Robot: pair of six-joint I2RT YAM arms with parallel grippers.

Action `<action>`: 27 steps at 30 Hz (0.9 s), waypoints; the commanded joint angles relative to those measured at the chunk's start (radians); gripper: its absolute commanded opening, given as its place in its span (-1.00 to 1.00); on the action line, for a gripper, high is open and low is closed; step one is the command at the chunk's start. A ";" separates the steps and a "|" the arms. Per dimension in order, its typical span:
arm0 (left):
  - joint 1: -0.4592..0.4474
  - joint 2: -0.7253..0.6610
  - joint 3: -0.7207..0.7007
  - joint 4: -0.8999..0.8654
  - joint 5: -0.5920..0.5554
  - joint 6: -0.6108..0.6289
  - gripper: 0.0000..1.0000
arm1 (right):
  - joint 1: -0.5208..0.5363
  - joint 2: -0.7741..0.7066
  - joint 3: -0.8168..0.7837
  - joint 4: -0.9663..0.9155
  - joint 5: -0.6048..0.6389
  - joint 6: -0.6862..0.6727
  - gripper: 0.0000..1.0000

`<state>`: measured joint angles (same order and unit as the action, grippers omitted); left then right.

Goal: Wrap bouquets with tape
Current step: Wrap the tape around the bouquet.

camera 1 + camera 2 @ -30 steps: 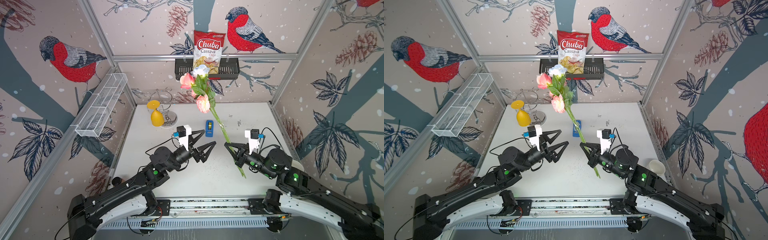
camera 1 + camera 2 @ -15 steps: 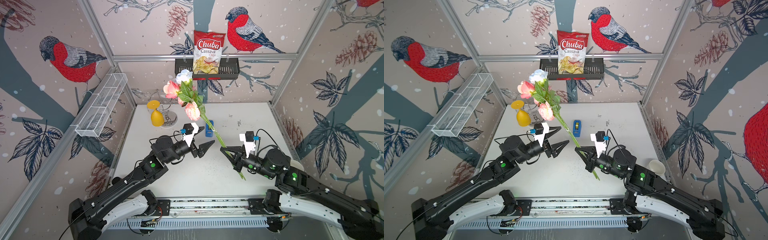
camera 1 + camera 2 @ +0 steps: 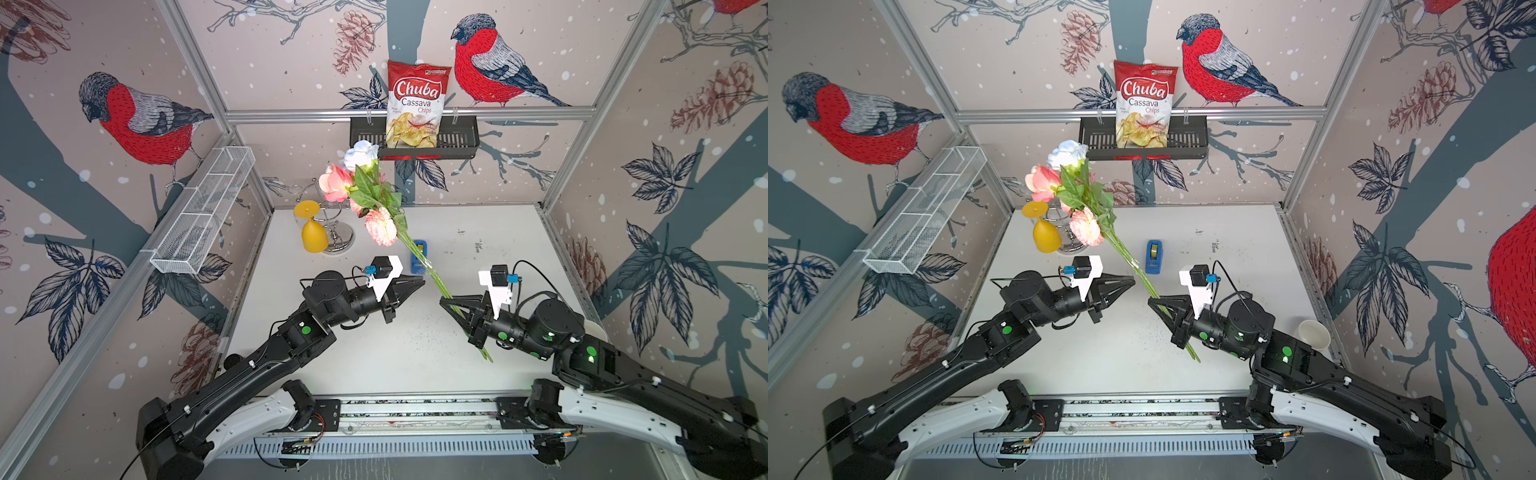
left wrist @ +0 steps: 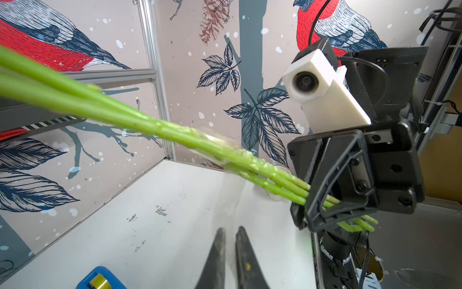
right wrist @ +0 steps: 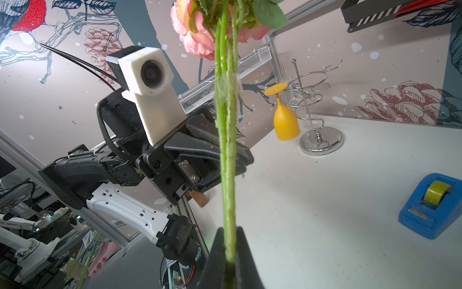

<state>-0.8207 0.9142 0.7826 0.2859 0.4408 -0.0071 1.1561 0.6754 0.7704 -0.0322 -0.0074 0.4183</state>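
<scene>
Right end effector (image 3: 446, 300) clamped on the bouquet (image 3: 376, 195) stems, left end effector (image 3: 419, 284) nearly shut

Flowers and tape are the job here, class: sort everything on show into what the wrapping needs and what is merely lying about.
Needed for the job:
- bunch of flowers, stems pinched in the right hand
- tape holder on the table
- left hand, nearly shut

Merely lying about:
- yellow goblet
- metal stand
- crisp packet
- black shelf
- wire basket
- paper cup

Bare table (image 3: 1133, 340) between both arms; tape dispenser (image 3: 1154, 257), goblet (image 3: 1045, 237) and wire stand (image 5: 321, 140) farther back.
</scene>
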 commanded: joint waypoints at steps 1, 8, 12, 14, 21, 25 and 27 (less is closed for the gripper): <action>0.004 -0.009 -0.012 0.008 -0.027 0.014 -1.00 | 0.007 -0.011 0.006 0.033 -0.007 -0.019 -1.00; 0.020 0.003 -0.030 -0.010 -0.047 0.070 -1.00 | 0.020 -0.031 -0.012 0.032 -0.042 -0.035 -1.00; 0.025 0.015 -0.035 -0.021 -0.062 0.117 -1.00 | 0.028 -0.033 -0.026 0.031 -0.066 -0.040 -1.00; 0.026 0.018 -0.042 -0.002 -0.050 0.125 -1.00 | 0.030 -0.027 -0.032 0.025 -0.068 -0.044 -1.00; 0.029 -0.015 -0.127 0.113 -0.248 0.069 0.64 | 0.032 -0.022 -0.011 -0.007 0.124 -0.028 -1.00; 0.030 -0.046 -0.194 0.060 -0.490 0.029 0.89 | 0.031 -0.014 0.023 -0.028 0.296 -0.014 -1.00; 0.031 -0.055 -0.215 -0.016 -0.657 -0.017 0.90 | 0.031 0.006 0.052 -0.057 0.393 0.001 -1.00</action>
<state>-0.7944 0.8703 0.5873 0.3199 0.0517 0.0429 1.1858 0.6666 0.7937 -0.0864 0.2070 0.3965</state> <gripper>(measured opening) 0.951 0.083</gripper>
